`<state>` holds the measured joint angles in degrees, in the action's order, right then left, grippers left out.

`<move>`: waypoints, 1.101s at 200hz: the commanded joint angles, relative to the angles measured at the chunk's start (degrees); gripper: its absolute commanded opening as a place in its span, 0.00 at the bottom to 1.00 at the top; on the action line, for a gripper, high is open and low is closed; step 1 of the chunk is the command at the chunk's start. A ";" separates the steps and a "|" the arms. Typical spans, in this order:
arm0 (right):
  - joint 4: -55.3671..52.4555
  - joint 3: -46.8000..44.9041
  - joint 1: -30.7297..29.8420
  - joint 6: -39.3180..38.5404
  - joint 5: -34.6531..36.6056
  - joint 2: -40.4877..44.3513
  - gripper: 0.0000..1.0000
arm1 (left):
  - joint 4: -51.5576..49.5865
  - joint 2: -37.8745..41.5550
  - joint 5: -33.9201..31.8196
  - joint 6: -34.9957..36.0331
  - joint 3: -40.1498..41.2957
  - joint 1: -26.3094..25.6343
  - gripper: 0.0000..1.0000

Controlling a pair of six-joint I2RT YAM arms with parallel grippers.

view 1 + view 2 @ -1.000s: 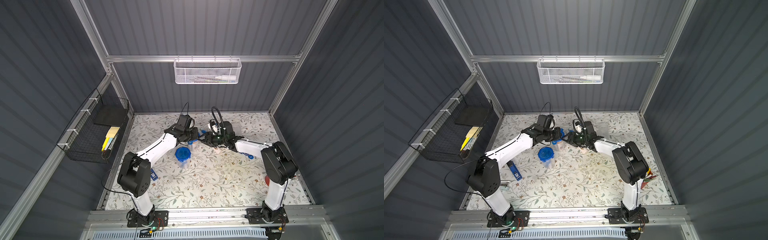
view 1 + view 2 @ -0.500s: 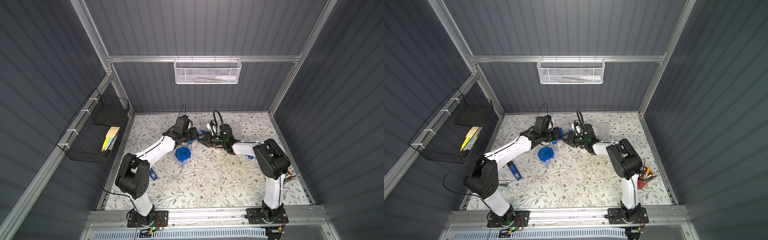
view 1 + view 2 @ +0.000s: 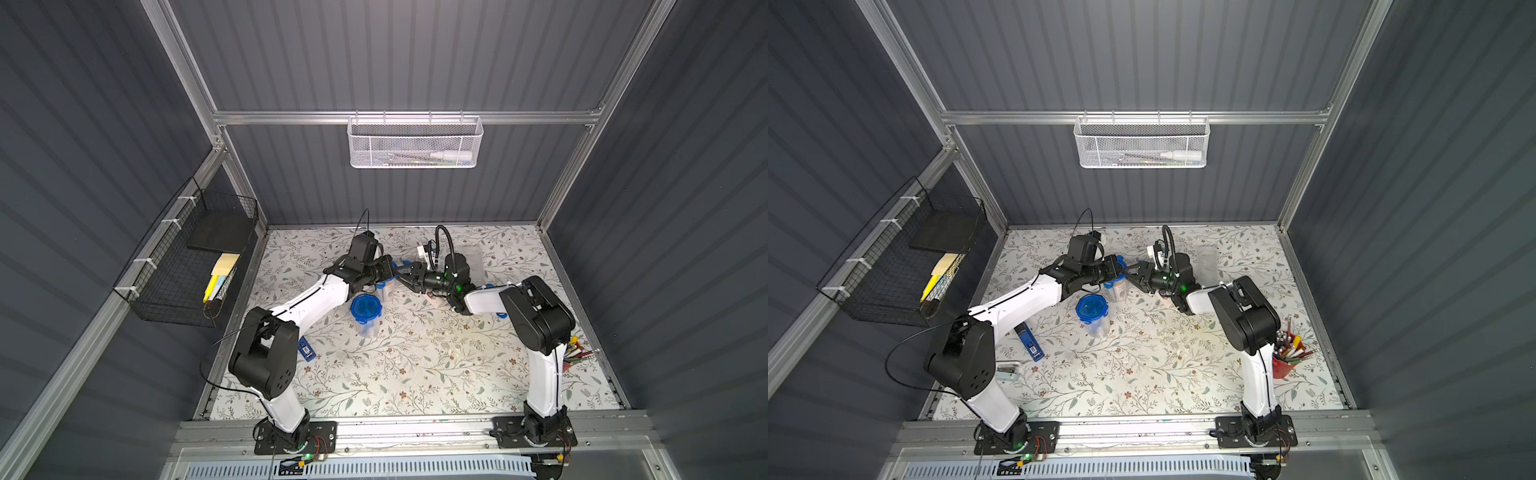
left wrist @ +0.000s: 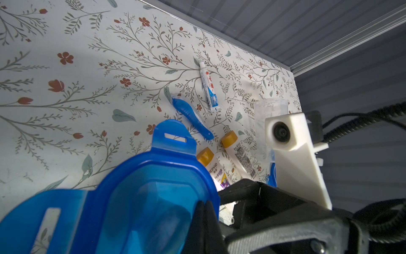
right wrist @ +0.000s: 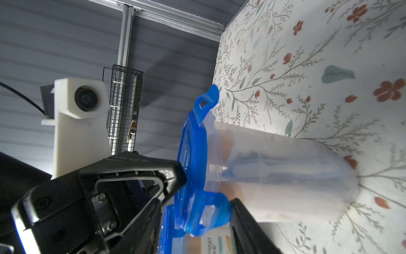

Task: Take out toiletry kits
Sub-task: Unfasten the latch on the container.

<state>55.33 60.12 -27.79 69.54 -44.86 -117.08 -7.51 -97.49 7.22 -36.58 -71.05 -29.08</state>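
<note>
A frosted clear jar with a blue clip lid stands mid-table, with toiletry kit pieces dimly visible inside. My left gripper is shut, its tips pressing on the lid's top. My right gripper is open, with one raised lid clip between its fingers. Right of the jar, loose on the table, lie a toothpaste tube, a blue toothbrush and two tan-capped cream bottles. The two grippers meet tip to tip.
A second lidded jar stands just in front. An empty clear jar lies behind the right arm. A dark-blue gadget lies near the left base and a red pen cup by the right base. Wire baskets hang on the walls.
My right gripper has stayed at the jar's lid and its elbow has swung inward. The left gripper has stayed on the lid.
</note>
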 commanded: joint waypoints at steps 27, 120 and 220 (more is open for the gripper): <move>14.38 0.16 0.41 4.15 -1.11 0.86 0.53 | -11.91 -3.18 -1.07 -0.50 3.54 0.80 0.00; 15.83 -1.18 1.56 5.26 -1.19 4.66 0.53 | -9.02 -2.58 -0.81 -2.08 9.35 1.29 0.00; -28.27 7.40 2.21 -17.36 3.89 12.60 0.49 | -13.80 -1.65 2.43 0.60 0.76 1.83 0.00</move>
<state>51.35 61.41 -25.93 66.04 -44.12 -106.80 -4.73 -96.55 9.54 -37.95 -68.95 -27.88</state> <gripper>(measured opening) 0.499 0.047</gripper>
